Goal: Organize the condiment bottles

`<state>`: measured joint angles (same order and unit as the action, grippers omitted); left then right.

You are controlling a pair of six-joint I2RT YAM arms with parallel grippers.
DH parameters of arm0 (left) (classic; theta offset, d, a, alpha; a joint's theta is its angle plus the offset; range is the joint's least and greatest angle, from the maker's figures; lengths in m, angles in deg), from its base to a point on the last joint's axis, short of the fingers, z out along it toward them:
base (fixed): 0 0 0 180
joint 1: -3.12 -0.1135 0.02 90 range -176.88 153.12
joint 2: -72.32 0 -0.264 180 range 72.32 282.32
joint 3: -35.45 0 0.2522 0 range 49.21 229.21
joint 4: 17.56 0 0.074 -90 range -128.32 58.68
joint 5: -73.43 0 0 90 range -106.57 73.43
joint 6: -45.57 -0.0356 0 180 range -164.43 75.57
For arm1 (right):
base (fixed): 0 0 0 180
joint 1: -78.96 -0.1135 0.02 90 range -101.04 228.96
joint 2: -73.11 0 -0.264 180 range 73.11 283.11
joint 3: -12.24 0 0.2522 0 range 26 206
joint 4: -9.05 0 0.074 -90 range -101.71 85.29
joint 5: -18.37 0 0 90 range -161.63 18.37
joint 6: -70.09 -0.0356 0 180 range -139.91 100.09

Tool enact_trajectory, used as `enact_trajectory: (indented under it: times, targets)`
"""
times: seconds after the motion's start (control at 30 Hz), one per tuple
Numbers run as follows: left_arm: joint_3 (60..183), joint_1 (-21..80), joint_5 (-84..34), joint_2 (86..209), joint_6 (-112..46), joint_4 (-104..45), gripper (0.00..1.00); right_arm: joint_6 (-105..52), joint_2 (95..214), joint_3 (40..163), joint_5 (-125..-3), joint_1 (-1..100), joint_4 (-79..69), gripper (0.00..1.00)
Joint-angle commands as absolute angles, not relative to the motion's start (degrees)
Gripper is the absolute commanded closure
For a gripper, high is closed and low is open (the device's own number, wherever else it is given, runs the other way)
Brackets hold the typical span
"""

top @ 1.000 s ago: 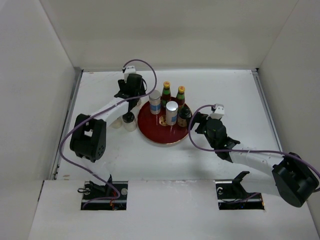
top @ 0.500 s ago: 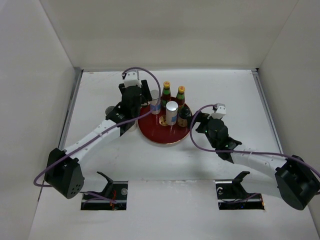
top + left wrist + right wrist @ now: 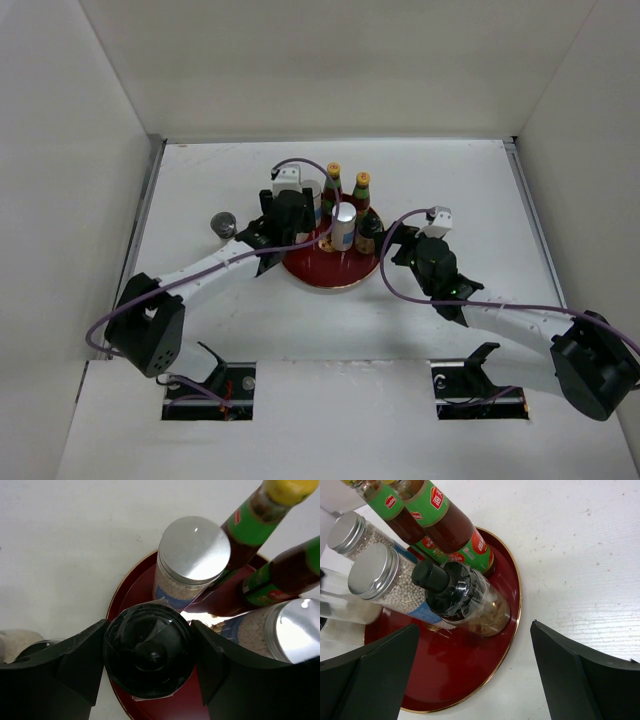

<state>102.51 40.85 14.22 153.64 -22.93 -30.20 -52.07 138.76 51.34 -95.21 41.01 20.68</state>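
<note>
My left gripper (image 3: 290,224) (image 3: 148,630) is shut on a squat dark-lidded jar (image 3: 148,652) and holds it over the left edge of the round red tray (image 3: 312,268). On the tray stand two sauce bottles with green necks and yellow caps (image 3: 333,185) (image 3: 362,190), two silver-topped white cylinders (image 3: 343,224) (image 3: 194,550) and another dark-lidded jar (image 3: 368,232) (image 3: 465,600). My right gripper (image 3: 398,248) (image 3: 480,680) is open and empty at the tray's right edge, apart from that jar.
A grey-lidded jar (image 3: 222,222) stands on the white table left of the tray. The left wrist view shows part of a whitish jar (image 3: 17,642) on the table at its lower left. White walls enclose the table.
My left arm has swung right from the table beside the tray to the tray's left edge, carrying the dark-lidded jar. The grey-lidded jar is now uncovered. The right gripper stayed at the tray's right edge.
</note>
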Motion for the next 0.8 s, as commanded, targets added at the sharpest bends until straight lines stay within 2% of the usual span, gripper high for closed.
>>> enact_trajectory:
  times: [0.0, 0.2, 0.37, 0.5, 0.6, 0.77]
  targets:
    - [102.29, 40.43, 13.14, 155.63, -21.66, -23.77, 0.63, -51.64, 138.42, 51.75, -96.33, 40.78, 24.38, 0.0]
    - [102.38, 40.34, 13.58, 158.45, -21.4, -22.97, 0.59, -51.46, 138.07, 51.66, -96.33, 40.69, 24.38, 0.0]
    - [101.5, 40.6, 14.55, 158.63, -20.96, -23.33, 0.36, -51.55, 138.24, 51.84, -96.15, 40.78, 24.21, 0.0]
    - [100.98, 41.04, 14.55, 157.32, -20.78, -23.94, 0.26, -51.98, 138.24, 51.58, -95.8, 41.04, 24.3, 0.0]
    - [99.75, 41.22, 14.55, 153.72, -20.87, -24.03, 0.22, -51.37, 137.98, 51.84, -96.41, 40.78, 24.12, 0.0]
    - [96.24, 42.09, 17.35, 143.01, -20.17, -26.57, 0.25, -51.64, 137.63, 51.66, -95.89, 40.78, 24.03, 0.0]
